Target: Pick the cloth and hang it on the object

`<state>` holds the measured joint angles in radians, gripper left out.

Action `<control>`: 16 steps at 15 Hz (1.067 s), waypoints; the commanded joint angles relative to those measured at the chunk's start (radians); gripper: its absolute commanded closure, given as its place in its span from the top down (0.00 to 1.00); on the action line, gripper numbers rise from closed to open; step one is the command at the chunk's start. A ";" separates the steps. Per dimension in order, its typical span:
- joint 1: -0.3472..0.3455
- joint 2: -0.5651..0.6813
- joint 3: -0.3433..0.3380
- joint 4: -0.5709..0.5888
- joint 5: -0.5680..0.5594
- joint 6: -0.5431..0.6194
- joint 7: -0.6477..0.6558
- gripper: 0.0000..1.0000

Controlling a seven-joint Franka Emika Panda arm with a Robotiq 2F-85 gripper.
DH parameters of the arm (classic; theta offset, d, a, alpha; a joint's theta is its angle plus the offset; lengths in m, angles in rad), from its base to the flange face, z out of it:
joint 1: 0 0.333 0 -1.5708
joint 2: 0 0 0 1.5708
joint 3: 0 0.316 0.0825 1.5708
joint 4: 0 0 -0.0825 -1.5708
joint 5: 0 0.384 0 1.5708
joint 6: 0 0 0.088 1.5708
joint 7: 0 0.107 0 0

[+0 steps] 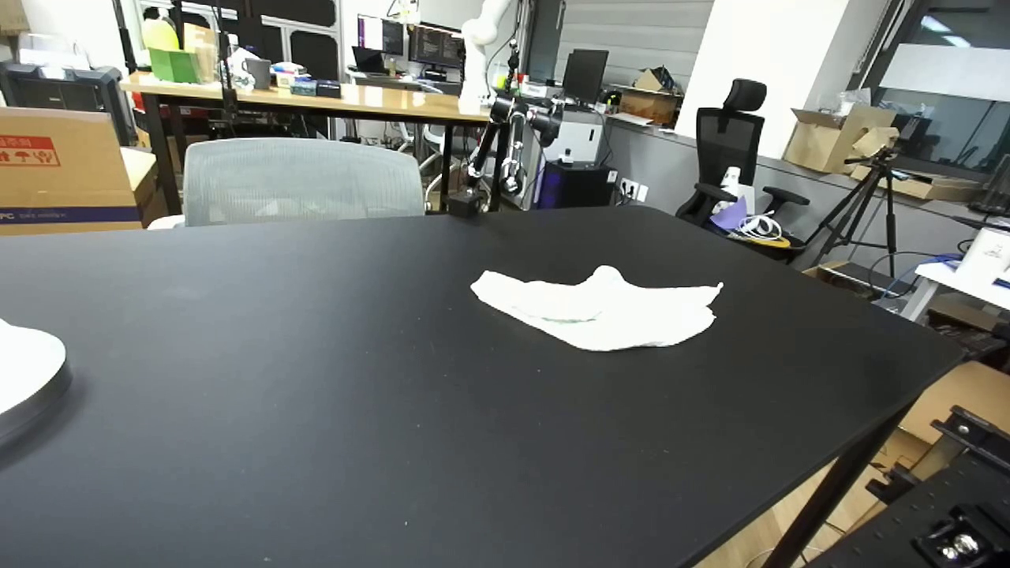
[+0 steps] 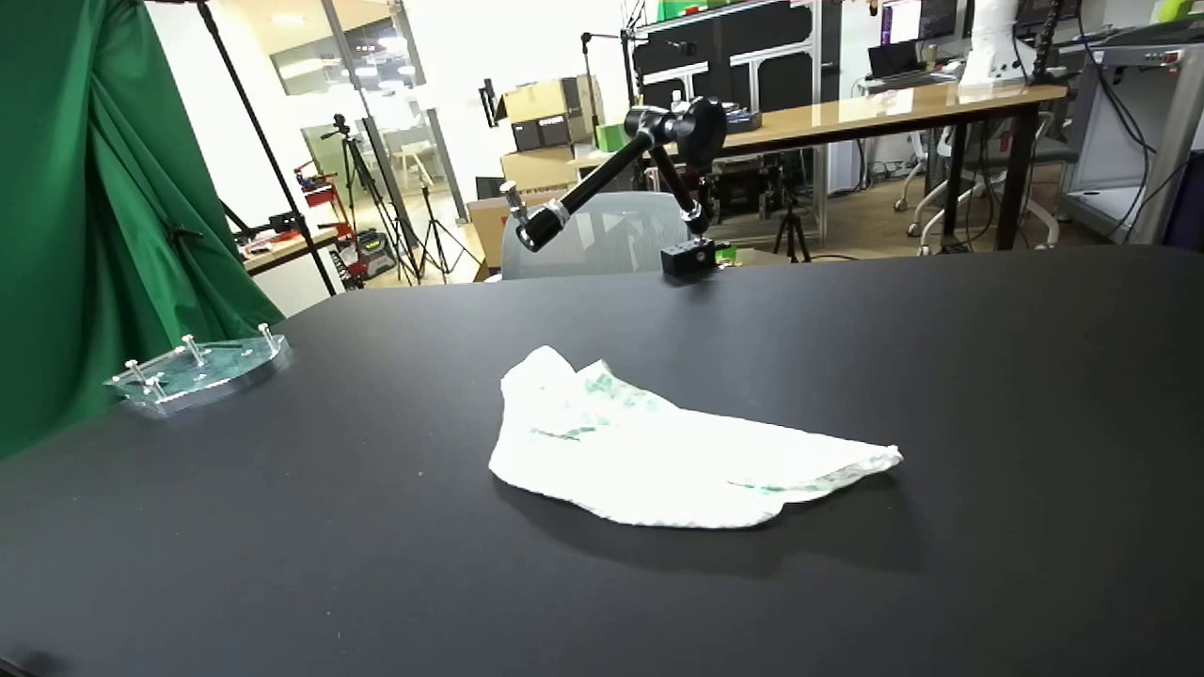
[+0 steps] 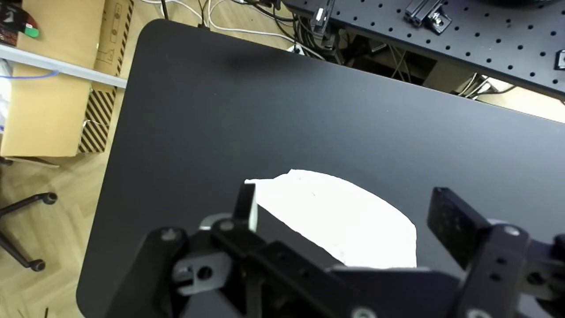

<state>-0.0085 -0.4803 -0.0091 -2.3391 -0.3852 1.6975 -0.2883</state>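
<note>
A white cloth with faint green marks lies crumpled on the black table, seen in both exterior views (image 1: 607, 315) (image 2: 640, 461). It also shows in the wrist view (image 3: 340, 216), its lower part hidden behind the gripper's body. My gripper (image 3: 345, 190) is open and empty. Its fingers are wide apart above the table, with the cloth showing between them, and the left fingertip overlaps the cloth's corner in the picture. The gripper is out of both exterior views. A black jointed arm on a clamp stands at the table's far edge (image 1: 544, 122) (image 2: 602, 183); I cannot tell whether it is the task's object.
A clear plate with upright screws (image 2: 202, 371) lies at the table's left in an exterior view. A white-topped rounded object (image 1: 28, 371) is at an exterior view's left edge. A grey chair (image 1: 304, 181) stands behind the table. A perforated black platform (image 3: 476, 44) borders the table.
</note>
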 commanded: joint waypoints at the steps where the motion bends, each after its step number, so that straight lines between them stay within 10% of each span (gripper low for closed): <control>1: 0.009 -0.004 -0.009 -0.011 0.004 0.027 0.049 1.00; 16: -0.035 0.223 0.000 -0.065 -0.091 0.390 0.209 1.00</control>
<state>-0.0439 -0.2569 -0.0092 -2.4056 -0.4770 2.0899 -0.0785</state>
